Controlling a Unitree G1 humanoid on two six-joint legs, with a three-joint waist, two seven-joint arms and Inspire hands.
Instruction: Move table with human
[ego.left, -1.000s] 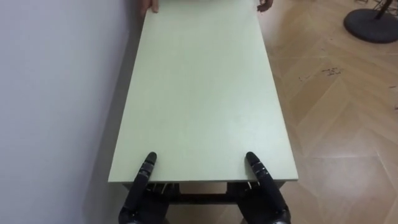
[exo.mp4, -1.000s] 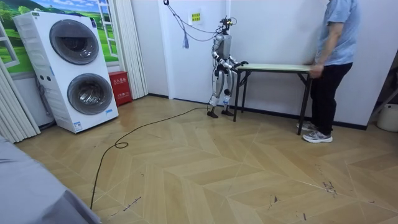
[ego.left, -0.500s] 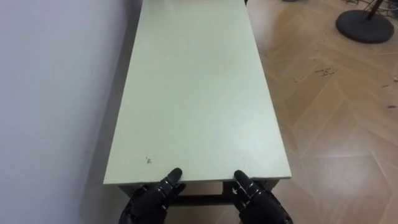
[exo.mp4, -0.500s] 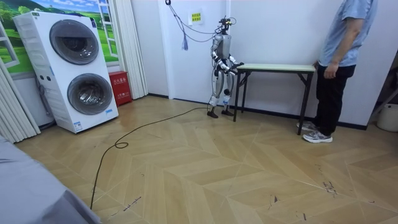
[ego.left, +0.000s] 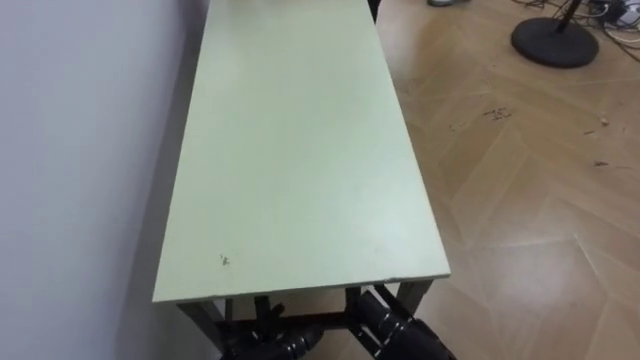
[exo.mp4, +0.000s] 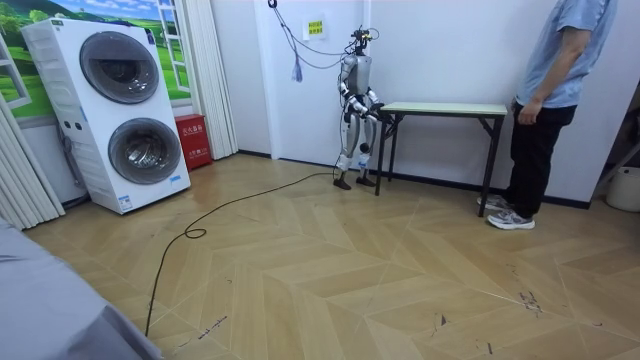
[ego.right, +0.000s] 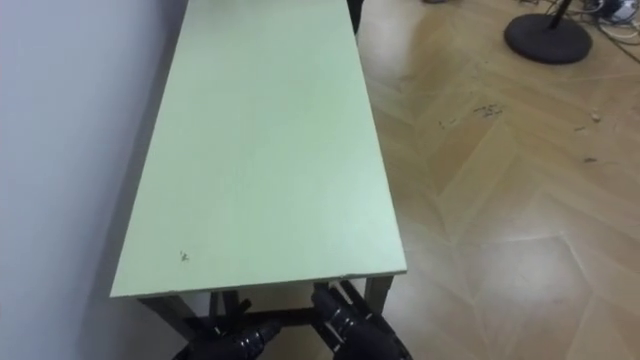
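Observation:
A long pale green table (ego.left: 300, 150) stands lengthwise against the white wall on my left, on dark metal legs. Both my hands hang just below its near edge, off the top. My left hand (ego.left: 272, 346) is low under the left half of the edge, fingers stretched out. My right hand (ego.left: 392, 322) is under the right corner, fingers straight and pointing up at the frame. In the room view I stand at the table's (exo.mp4: 440, 107) left end. A person (exo.mp4: 548, 90) stands at its right end with arms down, hands off the table.
The wall (ego.left: 80, 150) runs close along the table's left side. Wooden floor lies open to the right, with a dark round stand base (ego.left: 555, 40) at the far right. Stacked washing machines (exo.mp4: 120, 110) and a red box (exo.mp4: 192, 140) stand off at the room view's left.
My hands came off the table's near edge, uncurled and sank below it. The person let go of the far end and stood upright. My view shifted slightly to the right.

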